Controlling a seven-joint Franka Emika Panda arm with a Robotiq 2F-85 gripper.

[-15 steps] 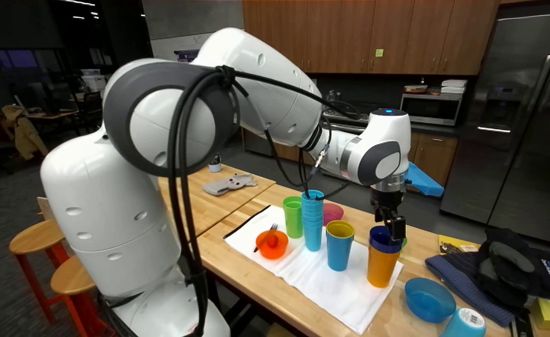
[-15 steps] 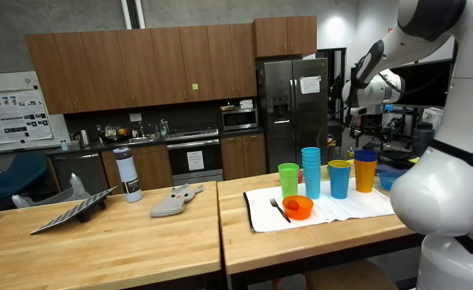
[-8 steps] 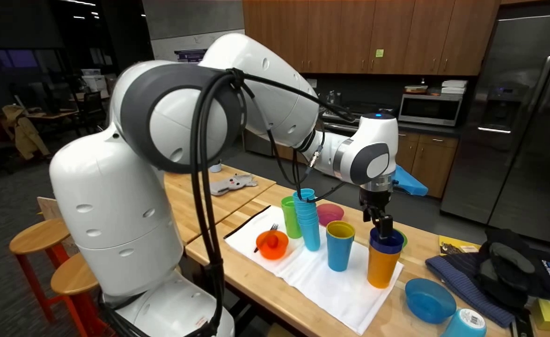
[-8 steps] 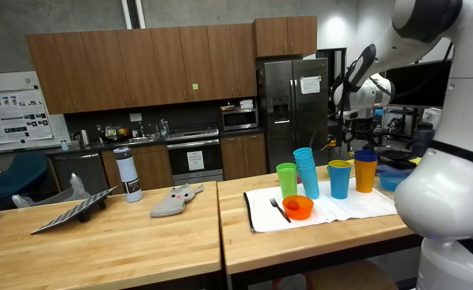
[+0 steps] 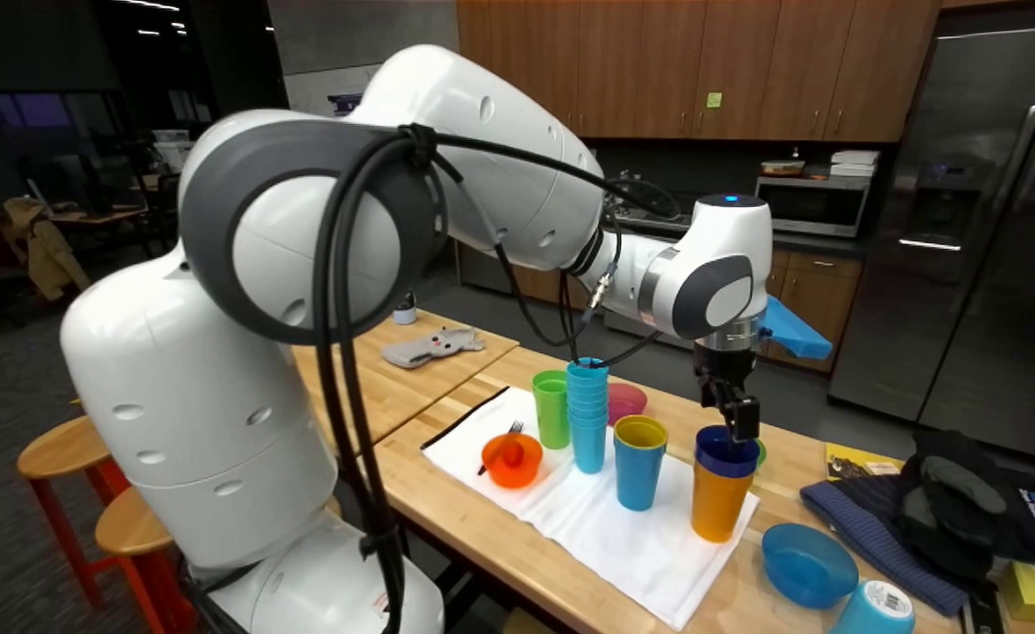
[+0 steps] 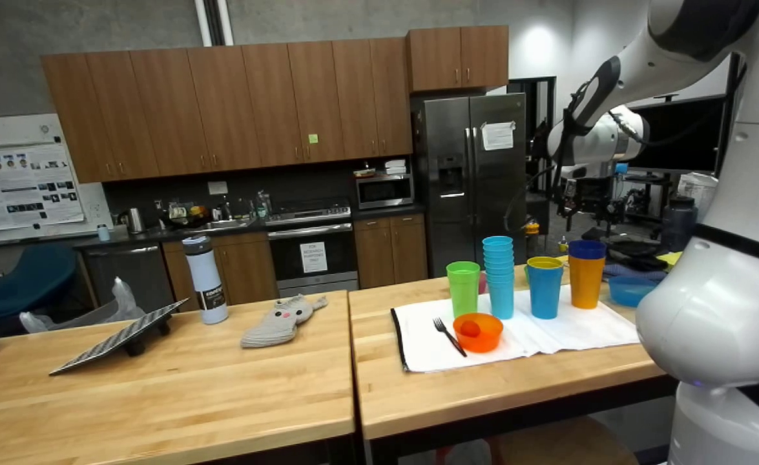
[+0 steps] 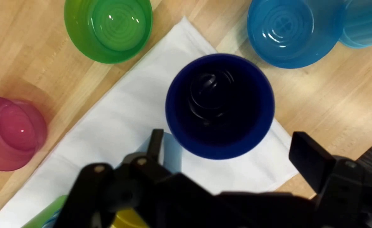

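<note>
Since half a second ago, the gripper (image 5: 728, 410) has risen a little and shifted rightward in both exterior views, and the stack of light blue tumblers (image 5: 587, 431), which leaned then, stands straight now.

In an exterior view, the gripper hangs over the mouth of a dark blue tumbler (image 5: 713, 460) nested in an orange tumbler (image 5: 718, 506); whether it touches the rim, this angle leaves unclear. Both stand upright on a white cloth (image 5: 632, 550) spread over the wooden tabletop (image 5: 786, 458). Near them on the cloth is a blue tumbler (image 5: 636, 480) with a yellow tumbler (image 5: 640, 431) nested in it, then the stack and, just beside that, a green tumbler (image 5: 552, 409). An orange bowl (image 5: 521, 476) holds a small round orange-red object (image 5: 512, 453).

In an exterior view, a black fork (image 6: 450, 337) lies beside the orange bowl. A grey knitted animal-faced piece (image 6: 282, 323) and a pale travel mug (image 6: 203, 281) are on the neighbouring tabletop (image 6: 192, 400). Against dark clutter, the gripper is hard to make out.

In the wrist view, the fingers (image 7: 312, 161) stand wide apart, and the dark blue tumbler's mouth shows just ahead of the space between them. Around it on the tabletop are a green bowl (image 7: 119, 34), a blue bowl (image 7: 284, 34) and a pink bowl (image 7: 15, 133).
</note>
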